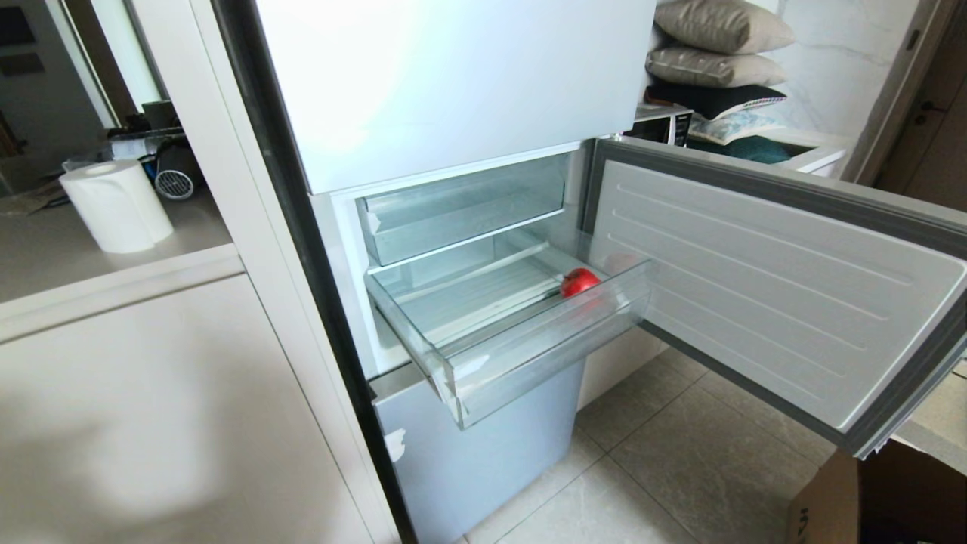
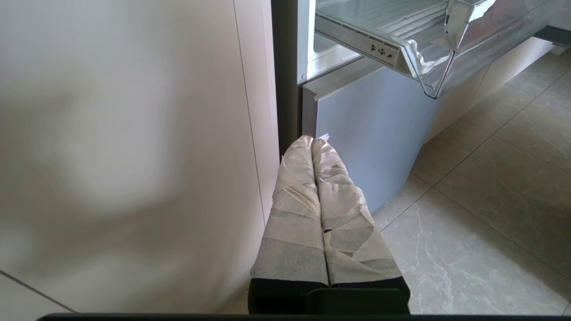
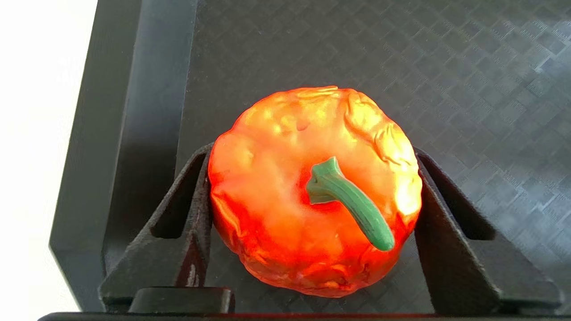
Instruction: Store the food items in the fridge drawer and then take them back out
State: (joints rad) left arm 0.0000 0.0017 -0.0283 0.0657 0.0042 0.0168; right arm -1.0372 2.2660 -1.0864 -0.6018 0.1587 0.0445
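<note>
Two fruits are being shown at this moment, in separate places. One, the glossy red fruit, is lying inside the pulled-out fridge drawer near the centre of the head view, against the drawer's right end wall on the ribbed floor. A white tape scrap is stuck at the drawer's front left corner. The other, the orange-red fruit with a green stem, is being flanked by the right gripper in the centre of the right wrist view, both black fingers lying against its sides over a dark textured tray; whether it is being squeezed or merely touched cannot be told. The fruit is sitting on the tray floor. The left gripper is being kept pressed together, its taped fingers touching along their length, at lower centre of the left wrist view beside the white cabinet panel and before the lower fridge door. At the right of the head view, the open fridge door is standing swung out over the tiled floor.
</note>
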